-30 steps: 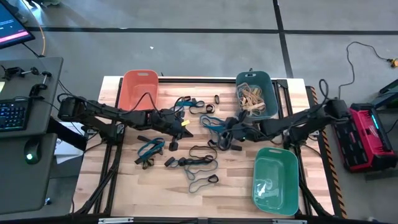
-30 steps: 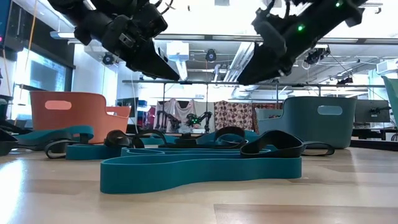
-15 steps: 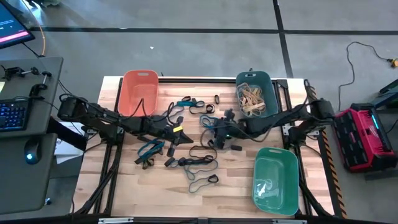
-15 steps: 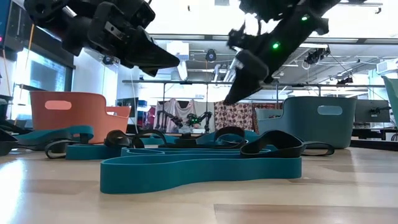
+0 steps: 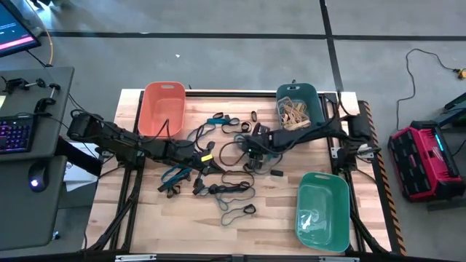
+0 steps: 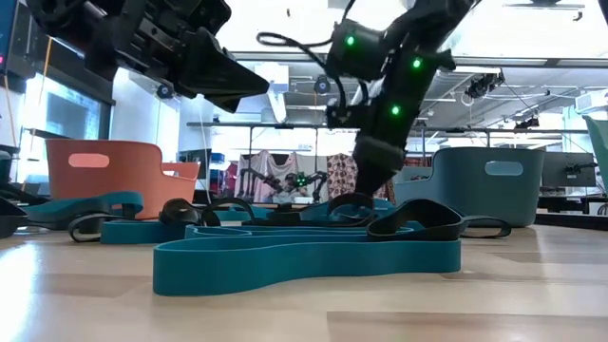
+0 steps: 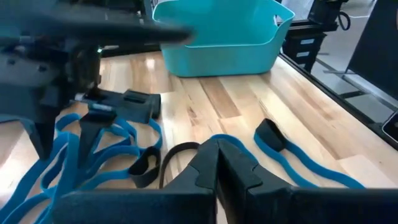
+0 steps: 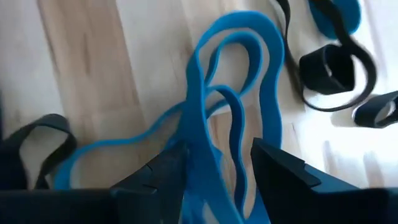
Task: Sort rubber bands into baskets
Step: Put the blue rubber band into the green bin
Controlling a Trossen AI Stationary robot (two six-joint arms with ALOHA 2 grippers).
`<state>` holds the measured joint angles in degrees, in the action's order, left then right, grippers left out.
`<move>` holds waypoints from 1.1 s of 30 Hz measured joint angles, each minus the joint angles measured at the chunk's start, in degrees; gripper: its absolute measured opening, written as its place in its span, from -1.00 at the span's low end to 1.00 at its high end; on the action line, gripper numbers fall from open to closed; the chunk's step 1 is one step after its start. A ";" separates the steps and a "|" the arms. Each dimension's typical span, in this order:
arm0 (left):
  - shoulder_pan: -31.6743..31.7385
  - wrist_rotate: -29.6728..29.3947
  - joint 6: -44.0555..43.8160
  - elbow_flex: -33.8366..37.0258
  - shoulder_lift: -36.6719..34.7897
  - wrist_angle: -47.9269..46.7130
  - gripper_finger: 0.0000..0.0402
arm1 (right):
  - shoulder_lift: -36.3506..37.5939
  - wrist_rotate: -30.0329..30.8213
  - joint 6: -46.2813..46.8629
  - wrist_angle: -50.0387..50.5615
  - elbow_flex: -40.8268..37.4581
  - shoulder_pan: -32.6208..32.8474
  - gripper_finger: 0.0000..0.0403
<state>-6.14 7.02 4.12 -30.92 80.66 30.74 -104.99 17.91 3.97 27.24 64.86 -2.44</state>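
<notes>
Left end effector [image 5: 206, 161], fingers closed and empty, hovers over the middle bands. Right end effector [image 5: 251, 145] has lowered, fingers parted astride a blue band [image 8: 211, 112] on the tabletop, likely grasping next.

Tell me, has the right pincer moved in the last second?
Yes. In the low view the right pincer has come down over the blue bands mid-table.

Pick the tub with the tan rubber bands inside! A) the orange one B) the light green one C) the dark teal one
C: seen from above, the tan rubber bands lie piled in the dark teal rounded plastic tub at the table's far edge.
</notes>
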 joint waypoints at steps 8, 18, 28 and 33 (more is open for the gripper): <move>-0.05 -0.37 0.92 0.00 0.00 -0.07 -1.00 | 0.23 -2.16 0.02 -1.79 0.00 -0.89 -0.35; -0.03 -0.37 1.01 0.00 0.00 -0.92 -1.00 | 0.26 -7.06 -0.37 -1.64 0.00 -0.91 -0.97; -0.03 -0.39 0.98 0.00 0.00 -0.94 -1.00 | 4.33 -7.11 0.20 -1.35 0.00 1.29 -0.99; -0.03 -0.39 0.97 0.00 0.00 -0.93 -1.00 | 8.47 -4.04 0.53 -1.35 0.00 3.04 -0.99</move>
<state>-6.17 6.63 5.09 -30.92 80.66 29.81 -96.52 13.87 4.50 25.89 64.86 0.60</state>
